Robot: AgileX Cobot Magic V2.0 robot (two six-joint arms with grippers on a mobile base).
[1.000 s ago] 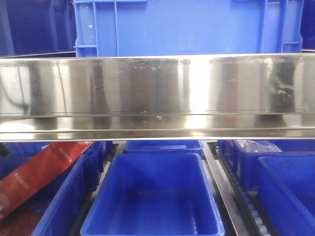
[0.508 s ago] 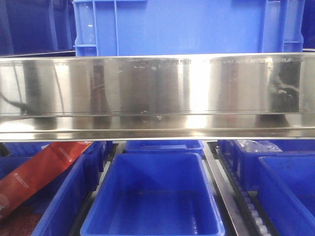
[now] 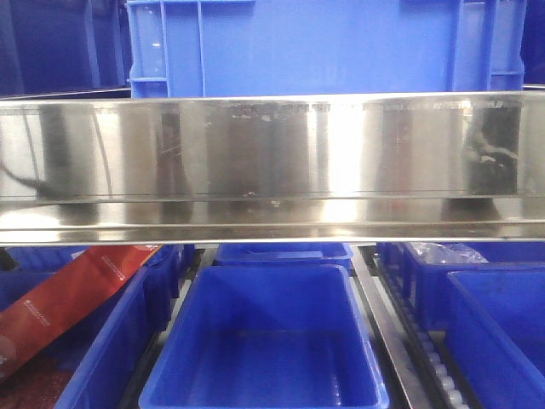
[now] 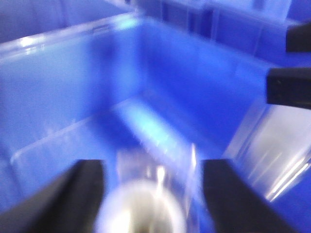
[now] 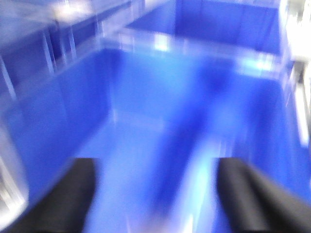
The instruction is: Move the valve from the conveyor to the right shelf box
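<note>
My left fingers (image 4: 82,194) clamp the blurry silver valve (image 4: 141,208) above a blue box (image 4: 73,97); right fingers (image 5: 73,194) apart, empty. Next: lower, release.

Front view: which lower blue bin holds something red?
The left bin, at the picture's left edge: a red packet leans in it. The middle bin and right bin show none.

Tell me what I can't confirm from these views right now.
- Left wrist view: motion blur smears the shiny object between the left gripper fingers. Whether it is the valve, or actually gripped, cannot be told.
- Right wrist view: blur wipes out all detail in the blue bin under the open right gripper.
- Front view: the steel band blocks everything behind it. Both arms are out of frame.
</note>
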